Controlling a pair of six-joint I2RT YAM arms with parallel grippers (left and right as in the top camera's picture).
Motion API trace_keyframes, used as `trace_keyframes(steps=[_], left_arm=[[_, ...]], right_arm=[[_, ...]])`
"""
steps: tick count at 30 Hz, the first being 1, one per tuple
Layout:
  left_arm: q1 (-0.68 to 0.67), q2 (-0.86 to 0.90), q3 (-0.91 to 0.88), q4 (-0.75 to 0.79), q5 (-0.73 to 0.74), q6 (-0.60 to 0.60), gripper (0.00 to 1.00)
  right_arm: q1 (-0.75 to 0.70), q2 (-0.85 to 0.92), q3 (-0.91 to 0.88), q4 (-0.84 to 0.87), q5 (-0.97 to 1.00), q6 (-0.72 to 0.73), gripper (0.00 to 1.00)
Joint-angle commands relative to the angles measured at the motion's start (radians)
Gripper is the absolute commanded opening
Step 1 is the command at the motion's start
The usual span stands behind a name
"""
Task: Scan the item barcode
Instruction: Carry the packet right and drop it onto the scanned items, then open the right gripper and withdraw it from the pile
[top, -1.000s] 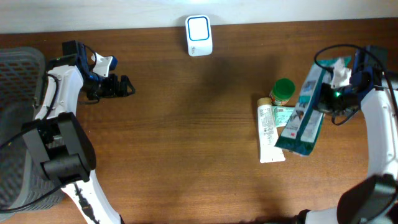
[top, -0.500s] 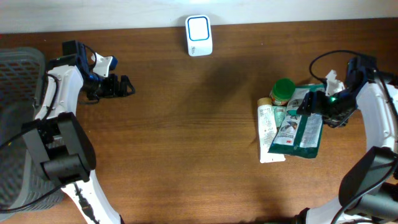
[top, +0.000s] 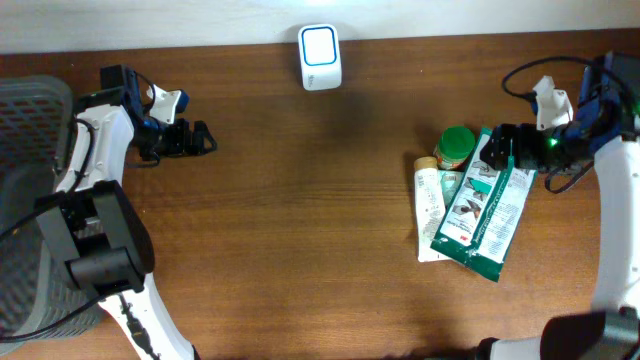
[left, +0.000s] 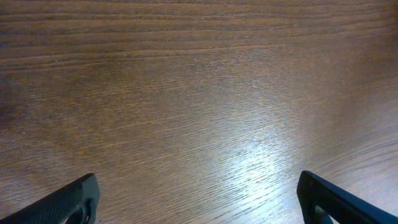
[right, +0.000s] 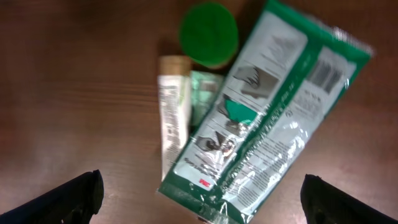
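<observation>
Since one second ago the green pouch (top: 480, 207) has left the right claw (top: 494, 149). Before, it stood tilted in the closed fingers; now it lies flat on the worktop (top: 300, 250). The claw has opened and drawn back toward the far right corner. Its two fingers are now wide apart and grip nothing, which the right wrist view confirms. The left arm has not changed place.

The worktop is dark brown wood with a clear grain, and light shines softly on it. Beyond its far edge runs a pale strip.

Nearest on the right side is the pouch, lying slanted with one corner toward the near edge. Its printed side is up, but the print is too blurred to read. Its left border covers part of a white tube (top: 428, 212) and of a small green pack (top: 456, 186) between the two. Just beyond the tube stands a jar with a green lid (top: 457, 145), beside the far end of the pouch.

At the left edge sits a dark mesh basket (top: 25, 200). Farther on that side, the left claw (top: 208, 139) rests low over bare wood, fingers spread wide and gripping nothing.

At the middle of the far edge stands the white scanner (top: 319, 57), well apart from the pouch.
</observation>
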Motion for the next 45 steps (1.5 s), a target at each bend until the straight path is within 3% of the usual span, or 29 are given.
trace_keyframes(steps=[1, 14, 30, 39, 41, 45], left_arm=[[0.005, -0.008, 0.005, -0.001, 0.0, 0.01, 0.99], [0.005, -0.008, 0.005, -0.001, 0.0, 0.01, 0.99], [0.005, -0.008, 0.005, -0.001, 0.0, 0.01, 0.99], [0.005, -0.008, 0.005, -0.001, 0.0, 0.01, 0.99], [0.005, -0.008, 0.005, -0.001, 0.0, 0.01, 0.99], [0.005, -0.008, 0.005, -0.001, 0.0, 0.01, 0.99]], right_arm=[[0.06, -0.05, 0.017, -0.004, -0.006, -0.022, 0.98], [0.234, -0.121, 0.027, 0.0, -0.013, -0.021, 0.98], [0.238, -0.108, 0.026, 0.0, -0.013, -0.022, 0.98], [0.24, -0.341, -0.06, 0.0, -0.013, -0.022, 0.98], [0.24, -0.43, -0.154, 0.07, 0.019, -0.025, 0.98], [0.24, -0.64, -0.438, 0.422, 0.04, -0.025, 0.98]])
